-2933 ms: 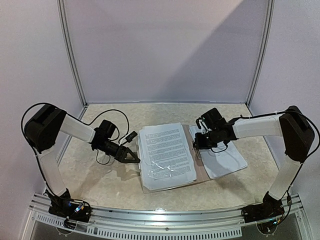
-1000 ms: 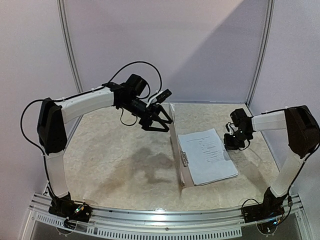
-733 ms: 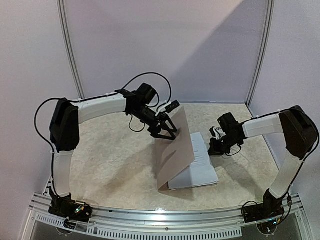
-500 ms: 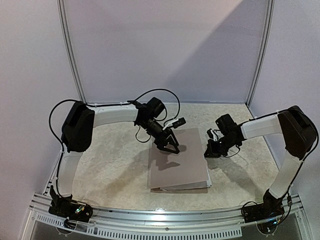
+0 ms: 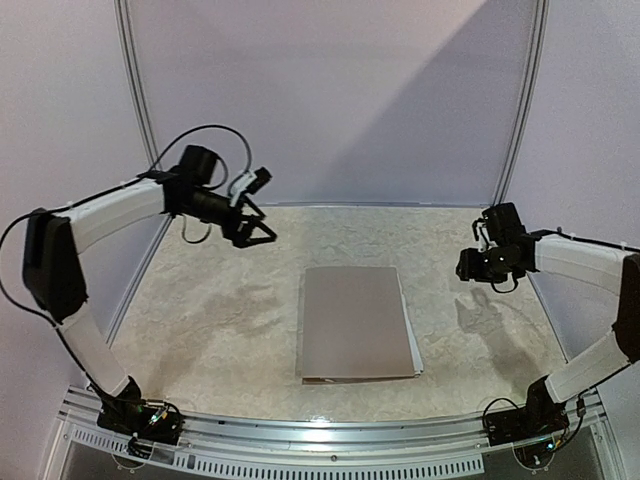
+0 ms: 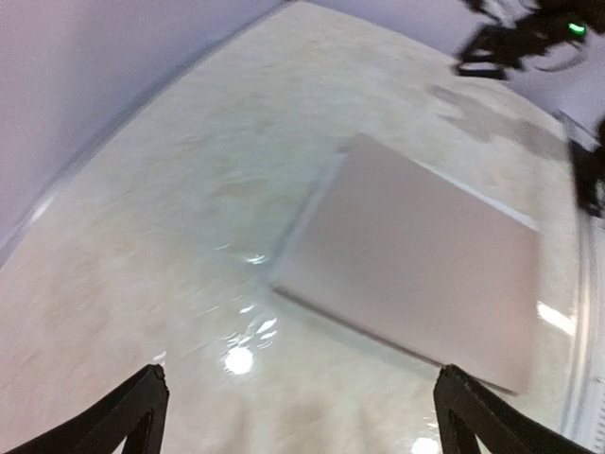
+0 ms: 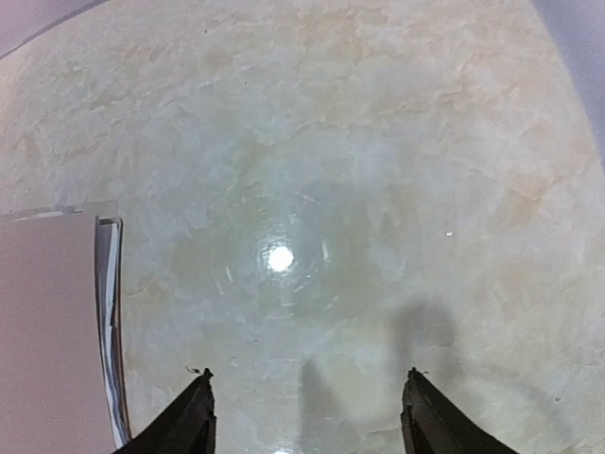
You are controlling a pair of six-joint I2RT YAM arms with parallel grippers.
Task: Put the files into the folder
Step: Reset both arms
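The tan-brown folder [image 5: 355, 322] lies shut and flat in the middle of the table. Thin white edges of the files [image 5: 409, 335] show along its right side; the rest of the sheets are hidden under the cover. My left gripper [image 5: 262, 232] hangs open in the air at the back left, well away from the folder [image 6: 416, 274], with nothing between its fingers. My right gripper [image 5: 472, 268] is raised to the right of the folder and is open and empty. In the right wrist view the folder [image 7: 47, 322] and the files' edges [image 7: 110, 312] sit at the far left, away from the gripper [image 7: 307, 388].
The marbled tabletop [image 5: 220, 320] is walled by pale panels at the back and sides. A metal rail [image 5: 330, 440] runs along the near edge with both arm bases. The right arm [image 6: 515, 38] shows at the top of the left wrist view.
The left gripper swung the folder's cover down over the sheets, then pulled away up to the back left. The right gripper opened and drew back to the right.
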